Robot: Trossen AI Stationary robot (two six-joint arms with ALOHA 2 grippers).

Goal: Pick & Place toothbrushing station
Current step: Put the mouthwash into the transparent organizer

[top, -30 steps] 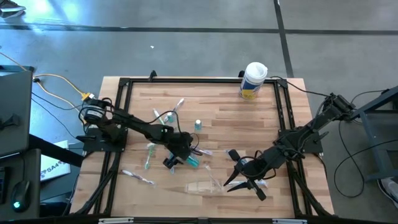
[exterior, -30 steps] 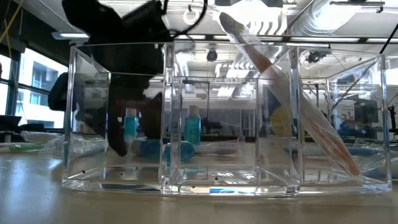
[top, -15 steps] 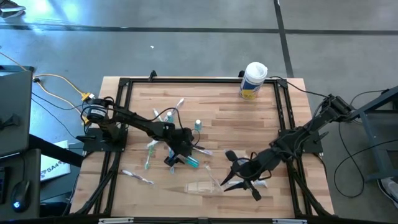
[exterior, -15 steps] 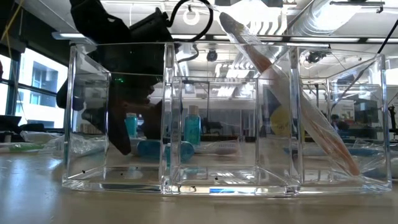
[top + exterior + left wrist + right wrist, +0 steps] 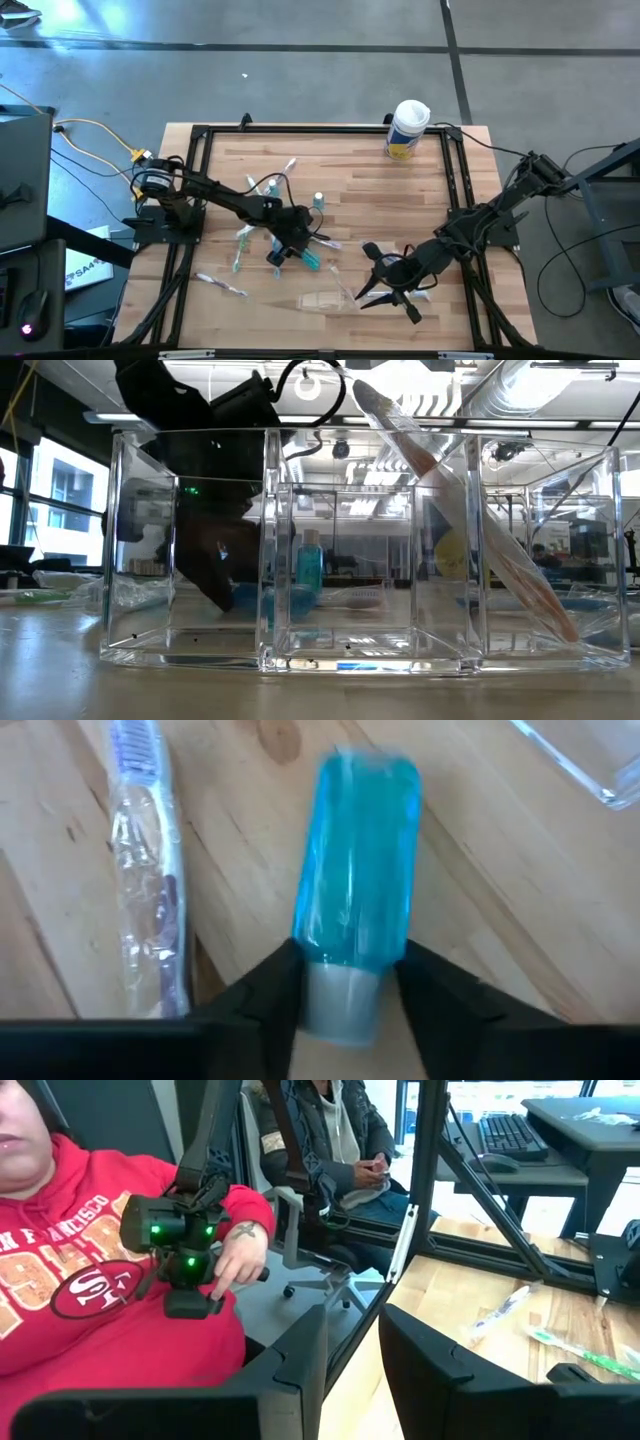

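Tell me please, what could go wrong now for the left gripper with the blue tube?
The left gripper straddles only the pale cap end of the blue tube, so the tube may tilt or slip when lifted. A wrapped toothbrush lies close beside it and could be dragged along.

Left gripper (image 5: 350,990) jaws closed in on teal tube (image 5: 358,870).

left arm (image 5: 215,197): dark, slim, jointed | right arm (image 5: 480,228): same (black cable trailing) | fingers (image 5: 270,995): matte black

Robotics lab, framed wooden table (image 5: 370,180), ceiling ducts (image 5: 520,385)
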